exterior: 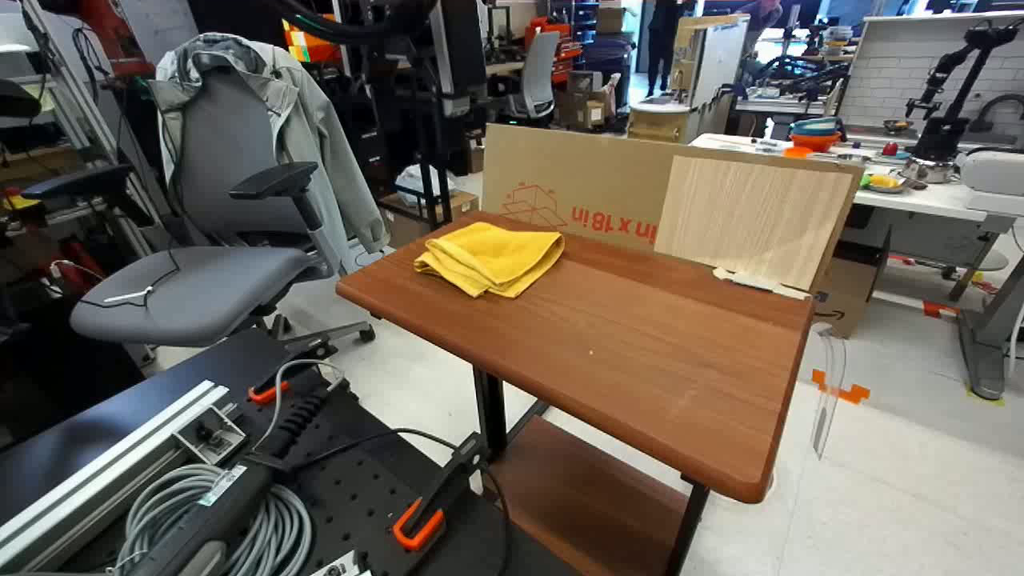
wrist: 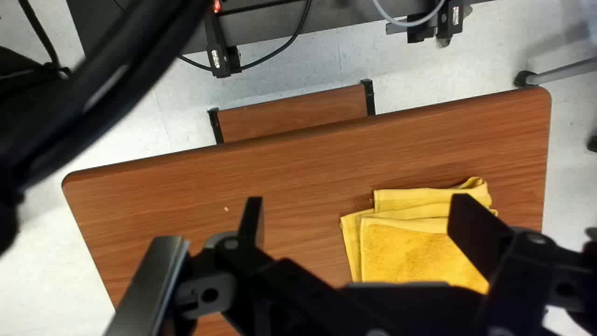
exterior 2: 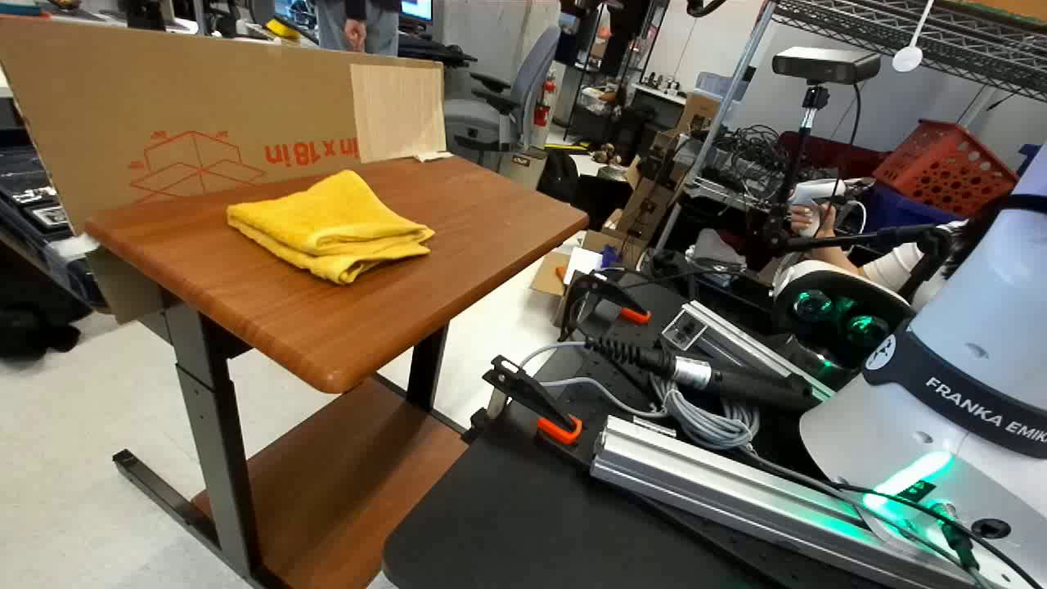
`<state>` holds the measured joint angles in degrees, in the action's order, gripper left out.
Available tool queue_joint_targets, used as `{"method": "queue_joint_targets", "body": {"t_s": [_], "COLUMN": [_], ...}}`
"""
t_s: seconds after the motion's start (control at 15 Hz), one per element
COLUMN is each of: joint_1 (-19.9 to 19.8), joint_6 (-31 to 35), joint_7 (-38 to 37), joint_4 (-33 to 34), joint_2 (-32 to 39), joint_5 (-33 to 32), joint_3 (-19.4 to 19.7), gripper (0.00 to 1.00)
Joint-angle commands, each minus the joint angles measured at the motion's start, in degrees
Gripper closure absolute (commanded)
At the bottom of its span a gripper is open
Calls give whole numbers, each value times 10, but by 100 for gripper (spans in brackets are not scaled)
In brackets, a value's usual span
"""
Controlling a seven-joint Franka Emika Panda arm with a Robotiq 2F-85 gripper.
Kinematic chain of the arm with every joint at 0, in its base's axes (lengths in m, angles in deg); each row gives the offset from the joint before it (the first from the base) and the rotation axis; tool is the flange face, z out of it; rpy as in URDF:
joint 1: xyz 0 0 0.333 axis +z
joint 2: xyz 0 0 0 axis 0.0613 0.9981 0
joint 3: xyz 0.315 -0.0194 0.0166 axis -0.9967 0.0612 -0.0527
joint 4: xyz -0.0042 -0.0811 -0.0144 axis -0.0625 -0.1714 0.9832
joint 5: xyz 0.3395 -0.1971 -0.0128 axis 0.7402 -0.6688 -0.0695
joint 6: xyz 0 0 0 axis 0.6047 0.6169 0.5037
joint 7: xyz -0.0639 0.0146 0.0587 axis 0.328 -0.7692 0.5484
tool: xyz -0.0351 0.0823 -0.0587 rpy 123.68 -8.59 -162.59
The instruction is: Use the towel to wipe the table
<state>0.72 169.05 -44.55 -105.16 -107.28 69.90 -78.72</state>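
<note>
The yellow towel lies folded and rumpled on the reddish-brown table. In an exterior view the towel rests near one end of the tabletop. In the wrist view my gripper is open, its black fingers wide apart with nothing between them. It is above the table, apart from the towel. The towel is below the right finger and the space between the fingers. The gripper body hides the towel's lower part. I cannot clearly make out the gripper in the exterior views.
A cardboard sheet with a pale plywood board stands along the table's far edge. A black bench with clamps, a metal rail and coiled cable stands beside the table. A tiny pale speck lies on the tabletop. A grey chair is nearby.
</note>
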Motion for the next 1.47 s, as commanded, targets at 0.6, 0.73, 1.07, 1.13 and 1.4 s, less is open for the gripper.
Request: {"method": "queue_joint_targets", "body": {"t_s": [0.6,0.73,1.07,1.13,1.4], "joint_1": [6,12,8,10,14], "joint_6": [-4,16,77,72,74], "joint_7": [-20,-41,-148,-170,-156], "joint_4": [27,68,153,180,166], "joint_2": [37,109,272,310,308], "joint_5": [6,34,85,71,71], "joint_3": [-6,-6,-5,-5,0], "gripper": [0,0,0,0,0]}}
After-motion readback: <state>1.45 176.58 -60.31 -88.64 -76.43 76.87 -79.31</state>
